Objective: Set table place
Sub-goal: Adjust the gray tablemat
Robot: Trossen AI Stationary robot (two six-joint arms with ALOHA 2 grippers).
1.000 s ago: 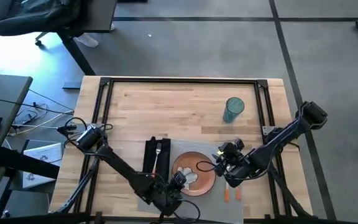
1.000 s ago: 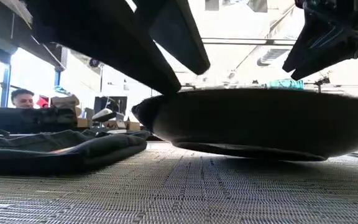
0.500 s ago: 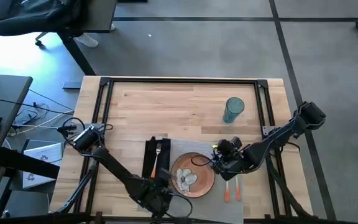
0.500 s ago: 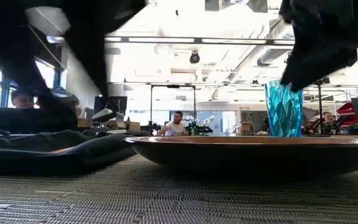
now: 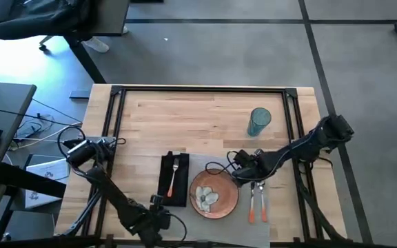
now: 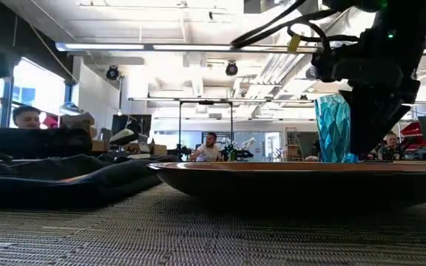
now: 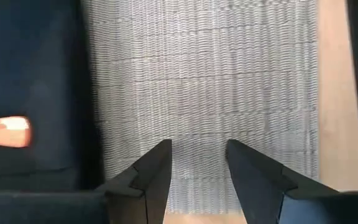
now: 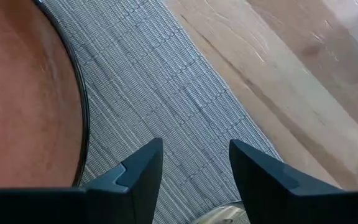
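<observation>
The tabletop is a broad slab of pale butcher-block inside thin black rails, and the setting sits at its near edge, where a diner would reach it. A grey woven placemat forms the base; its ribbed weave fills both wrist views. On its left part lies a folded black napkin with an orange-handled fork on top, tines toward the far side. The round orange-brown plate, with a pale flower pattern, rests flat at the middle of the mat — in the low view it reads as a shallow dark dish. Just right of it lie the knife and spoon, side by side, orange handles nearest. A blue-green ribbed glass stands farther back on the bare wood, well apart from the mat.

The right claw hovers near the plate's far right rim, fingers spread, holding nothing. The left claw hangs over the mat's near left corner, likewise spread and empty. Judging by this, the place looks essentially laid.
</observation>
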